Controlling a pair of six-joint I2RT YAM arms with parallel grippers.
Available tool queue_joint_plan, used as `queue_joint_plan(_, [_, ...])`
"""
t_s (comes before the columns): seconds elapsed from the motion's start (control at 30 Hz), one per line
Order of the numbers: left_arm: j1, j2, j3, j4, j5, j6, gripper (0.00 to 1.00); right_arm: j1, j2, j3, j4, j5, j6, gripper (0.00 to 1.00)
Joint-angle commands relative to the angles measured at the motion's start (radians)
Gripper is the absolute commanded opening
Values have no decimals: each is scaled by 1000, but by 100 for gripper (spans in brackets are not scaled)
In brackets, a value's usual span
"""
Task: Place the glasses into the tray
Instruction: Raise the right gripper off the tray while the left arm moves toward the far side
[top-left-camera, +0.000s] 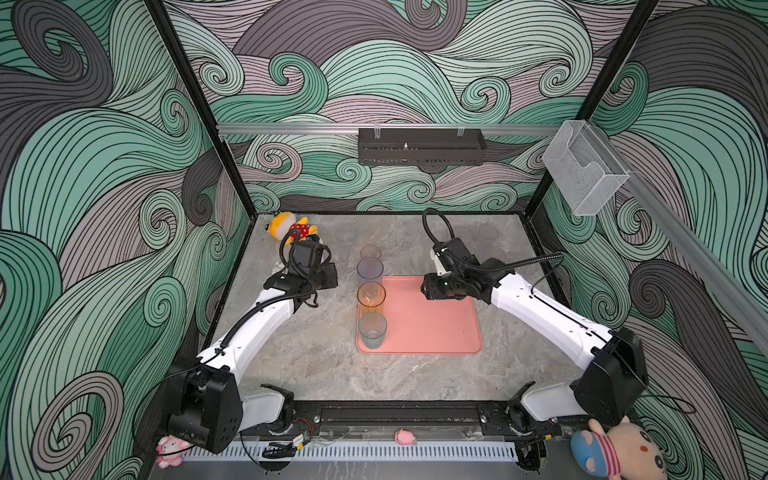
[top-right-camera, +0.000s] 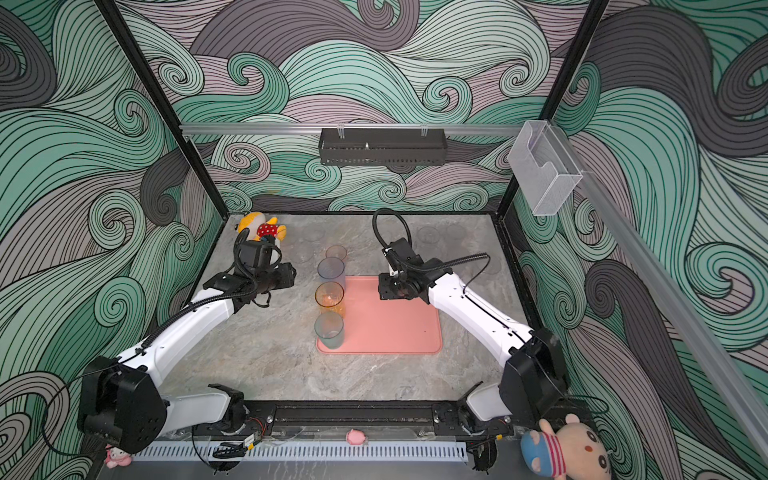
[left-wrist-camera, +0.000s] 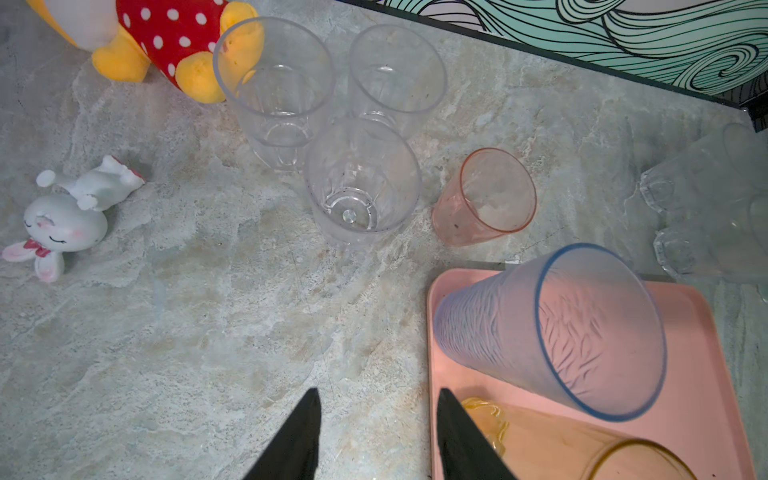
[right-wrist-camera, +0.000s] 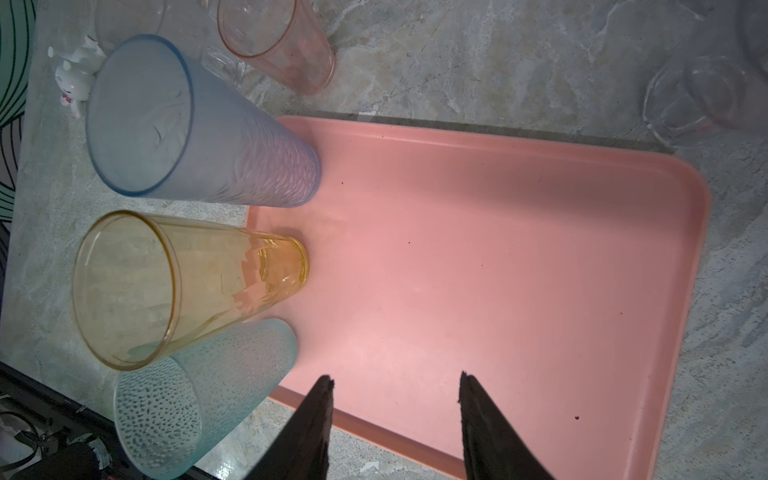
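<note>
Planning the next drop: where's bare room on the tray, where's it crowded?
Free: tray right of the blue-grey glass, yellow-orange glass and teal glass along its left edge; table on its near side. Crowded: clear glasses and pink glass beyond its far-left corner.

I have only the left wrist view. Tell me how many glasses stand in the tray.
Observer: Three. Beside the blue-grey glass and the orange glass stands a teal glass, which your view misses, at the near left corner of the tray.
Operator: Report the right gripper.
Observer: The right gripper hovers over the bare part of the tray, its fingers apart with nothing between them.
Operator: Say what waits on the right side.
Observer: Several clear glasses stand on the table beyond the tray's far right corner. I cannot count them.
</note>
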Motion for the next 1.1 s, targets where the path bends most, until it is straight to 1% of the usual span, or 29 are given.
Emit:
queue_joint_plan(0.0, [-5,-19,27,-16,-28,18,52,-5,-37,-58,69,-15,23,50])
queue_joint_plan(0.17, [-3,-75,22,-82,-111,30,60,-2,-32,-97,111,-36,39,50])
queue_joint_plan(0.23, [5,-95,29,-112,-144,15,63,1,-25,-101,122,-41,43,50])
queue_joint_plan(0.37, [45,-99,74,-182,-97,22,64,5,-9,-96,130,-68,35,52])
queue_joint_plan(0.43, [72,-92,83,-177,-49,37,64,6,-2,-85,122,-76,23,55])
queue_joint_plan(0.5, [116,-69,95,-160,6,26,64,6,13,-63,92,-71,3,57])
queue_joint_plan(0.6, [179,12,146,-153,103,-14,61,6,30,-42,76,-63,-11,59])
queue_joint_plan(0.73, [197,142,244,-165,173,-18,56,5,71,16,45,-79,-6,58])
queue_joint_plan(0.87, [199,303,345,-189,167,9,54,5,103,79,-4,-59,-20,58])
queue_joint_plan(0.97, [197,425,463,-289,149,17,52,3,119,107,-32,-44,-34,58])
queue_joint_plan(1.03, [194,486,498,-312,141,19,51,4,131,120,-43,-48,-36,58])
queue_joint_plan(1.07, [194,505,498,-298,142,15,51,3,137,126,-47,-54,-36,58])
